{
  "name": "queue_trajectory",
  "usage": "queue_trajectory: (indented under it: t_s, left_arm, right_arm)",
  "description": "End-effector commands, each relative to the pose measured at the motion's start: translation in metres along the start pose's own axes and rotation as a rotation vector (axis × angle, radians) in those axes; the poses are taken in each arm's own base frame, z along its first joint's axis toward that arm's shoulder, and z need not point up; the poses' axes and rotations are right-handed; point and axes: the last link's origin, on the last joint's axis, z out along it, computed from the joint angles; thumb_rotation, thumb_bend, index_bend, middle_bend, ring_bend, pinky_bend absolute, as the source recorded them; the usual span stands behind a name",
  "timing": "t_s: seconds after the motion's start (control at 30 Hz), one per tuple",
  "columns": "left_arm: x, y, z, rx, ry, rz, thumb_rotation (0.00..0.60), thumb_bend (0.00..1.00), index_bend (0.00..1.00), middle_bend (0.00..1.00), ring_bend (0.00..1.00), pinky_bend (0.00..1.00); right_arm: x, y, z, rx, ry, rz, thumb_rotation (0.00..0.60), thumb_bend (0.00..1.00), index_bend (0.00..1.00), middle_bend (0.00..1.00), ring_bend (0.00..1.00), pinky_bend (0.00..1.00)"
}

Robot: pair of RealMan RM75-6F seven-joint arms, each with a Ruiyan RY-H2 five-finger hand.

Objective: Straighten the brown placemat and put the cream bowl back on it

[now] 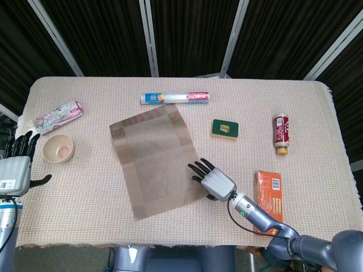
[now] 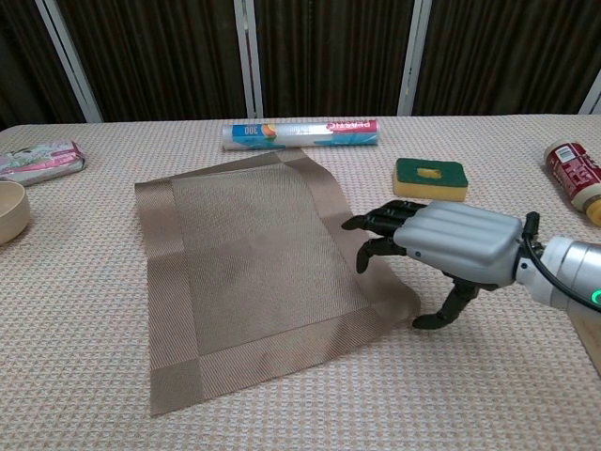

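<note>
The brown placemat (image 1: pixel 153 164) (image 2: pixel 246 272) lies skewed on the table's middle, its long side tilted to the left. My right hand (image 1: pixel 214 182) (image 2: pixel 449 242) is at its near right corner, palm down. The dark fingers (image 2: pixel 374 224) reach over the mat's right border, and the thumb (image 2: pixel 438 314) is down on the cloth just right of the corner, which curls up slightly. The cream bowl (image 1: pixel 58 148) (image 2: pixel 9 211) stands upright off the mat at the far left. My left hand (image 1: pixel 17 165) hovers at the table's left edge near the bowl, fingers spread, holding nothing.
A cling-film roll (image 1: pixel 174 98) (image 2: pixel 300 133) lies behind the mat. A green and yellow sponge (image 1: pixel 224 128) (image 2: pixel 430 179) sits just beyond my right hand. A red bottle (image 1: pixel 281 134) (image 2: pixel 575 174), an orange box (image 1: pixel 268 195) and a floral packet (image 1: pixel 57 116) (image 2: pixel 38 162) lie around the edges.
</note>
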Motion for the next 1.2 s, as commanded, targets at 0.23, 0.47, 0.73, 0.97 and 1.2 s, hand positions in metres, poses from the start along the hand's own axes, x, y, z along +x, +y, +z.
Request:
queue_trajectory:
  t_s: [0.23,0.47,0.73,0.97,1.2]
  left_arm:
    - [0.0,0.0,0.0,-0.002,-0.004,-0.002,0.6,0.06,0.0,0.0,0.0,0.0]
    - [0.001,-0.001,0.0,-0.003,-0.002,-0.005,0.6,0.06,0.0,0.0,0.0,0.0]
    - [0.001,-0.001,0.0,-0.006,-0.003,-0.01,0.6,0.06,0.0,0.0,0.0,0.0]
    - [0.001,-0.001,0.0,-0.009,-0.01,-0.016,0.6,0.06,0.0,0.0,0.0,0.0]
    - [0.001,0.0,-0.003,-0.022,-0.02,-0.025,0.6,0.06,0.0,0.0,0.0,0.0]
  right_arm:
    - [0.002,-0.009,0.003,0.014,0.006,0.03,0.6,0.22,0.34,0.02,0.0,0.0]
    - [0.001,-0.016,0.003,0.026,0.02,0.063,0.6,0.36,0.54,0.04,0.0,0.0]
    - [-0.003,-0.02,0.0,0.036,0.021,0.068,0.6,0.39,0.63,0.06,0.0,0.0]
    - [0.001,-0.021,-0.022,0.077,0.035,0.051,0.6,0.39,0.65,0.09,0.0,0.0]
    - [0.021,0.007,-0.081,0.121,0.075,-0.069,0.6,0.39,0.65,0.11,0.0,0.0]
